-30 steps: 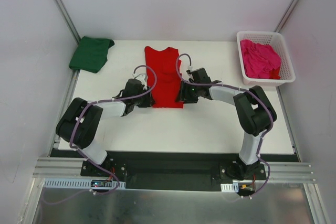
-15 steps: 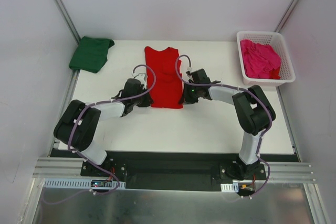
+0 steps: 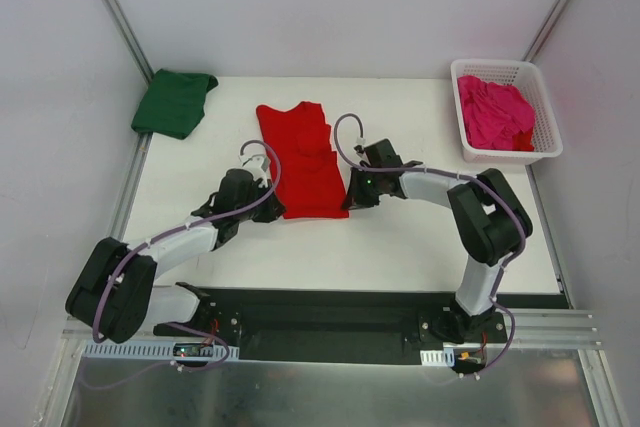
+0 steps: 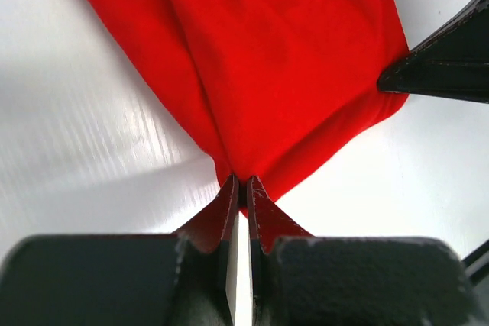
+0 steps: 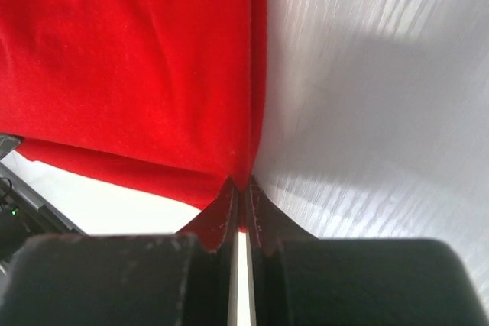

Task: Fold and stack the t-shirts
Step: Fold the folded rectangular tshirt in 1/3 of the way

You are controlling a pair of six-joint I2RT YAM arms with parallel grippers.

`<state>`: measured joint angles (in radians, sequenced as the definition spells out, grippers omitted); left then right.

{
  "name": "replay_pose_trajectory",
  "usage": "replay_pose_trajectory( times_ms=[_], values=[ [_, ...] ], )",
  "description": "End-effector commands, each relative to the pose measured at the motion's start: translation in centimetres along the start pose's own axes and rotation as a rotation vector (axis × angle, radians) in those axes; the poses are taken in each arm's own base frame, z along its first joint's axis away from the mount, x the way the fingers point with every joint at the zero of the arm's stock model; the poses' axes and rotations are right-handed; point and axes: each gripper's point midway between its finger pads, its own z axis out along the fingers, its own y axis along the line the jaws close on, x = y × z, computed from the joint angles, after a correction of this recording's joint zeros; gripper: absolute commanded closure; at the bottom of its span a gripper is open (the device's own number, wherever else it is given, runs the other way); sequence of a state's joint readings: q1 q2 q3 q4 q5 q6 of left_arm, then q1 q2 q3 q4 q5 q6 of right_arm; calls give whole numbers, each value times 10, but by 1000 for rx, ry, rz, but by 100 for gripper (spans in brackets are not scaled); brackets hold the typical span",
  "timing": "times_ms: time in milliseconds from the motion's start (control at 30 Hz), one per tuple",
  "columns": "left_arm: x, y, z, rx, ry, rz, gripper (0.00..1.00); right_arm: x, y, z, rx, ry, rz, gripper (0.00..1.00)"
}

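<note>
**Item 1: red t-shirt**. Loc: table centre, long axis approx. 12–6 o'clock, collar end twd 12, tilted a bit twd 11. Cond: laid flat as a narrow strip, so sides prob. folded in; wrinkled across the middle. Hem end at 6 is in both grips.
- left gripper: clenched on the hem corner at the 7 o'clock side, cloth pinched btwn the tips.
- right gripper: clenched on the hem corner at the 5 o'clock side, same pinch.

**Item 2: green t-shirt**. Loc: table corner, 10–11 o'clock, well apart from item 1. Cond: compact bundle, looks folded; edges not crisp, can't confirm quality.

**Item 3: pink t-shirt**. Loc: inside white basket, 1–2 o'clock. Cond: crumpled heap, not folded.

**Progress est.:**
- Done: green, prob. 1 of 3.
- In hand: red, lengthwise fold looks done; crosswise fold (hem carried twd 12) not yet made.
- Left: finish red; take pink out, spread, fold; stack all 3. No stack exists yet.
- Overall: approx. a third to halfway, judged from the layout only.
</note>
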<state>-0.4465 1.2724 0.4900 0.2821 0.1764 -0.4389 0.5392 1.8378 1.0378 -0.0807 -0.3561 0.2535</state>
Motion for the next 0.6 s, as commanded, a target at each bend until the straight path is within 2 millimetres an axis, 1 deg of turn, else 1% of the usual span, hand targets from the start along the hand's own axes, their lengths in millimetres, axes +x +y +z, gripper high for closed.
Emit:
replay_pose_trajectory(
  times_ms=[0,33,100,167,200,233,267,300,333,400,433,567],
  values=[
    [21,17,-14,-66,25,-24,100,9,-15,-22,89,4,-6,98],
    [21,16,-16,-65,19,-25,100,9,-14,-25,91,0,-12,98],
    [30,18,-18,-69,36,-33,100,12,-13,-28,96,9,-23,97],
    [34,18,-19,-69,42,-36,100,12,-11,-31,97,11,-28,94],
    [37,17,-20,-67,47,-37,100,14,-11,-32,101,19,-31,91],
    [37,14,-21,-62,44,-37,100,13,-11,-34,100,16,-33,84],
    [39,14,-22,-64,45,-39,100,14,-9,-36,98,16,-36,79],
    [39,12,-23,-59,43,-40,98,15,-10,-37,100,17,-35,74],
    [40,9,-24,-53,44,-35,95,15,-10,-39,101,17,-40,65],
    [41,6,-26,-51,42,-37,92,15,-9,-43,107,14,-46,57],
    [43,2,-26,-43,48,-32,84,15,-9,-45,112,12,-54,53],
    [40,-9,-35,-28,36,-24,75,10,-11,-56,147,-8,-79,50]
  ],
)
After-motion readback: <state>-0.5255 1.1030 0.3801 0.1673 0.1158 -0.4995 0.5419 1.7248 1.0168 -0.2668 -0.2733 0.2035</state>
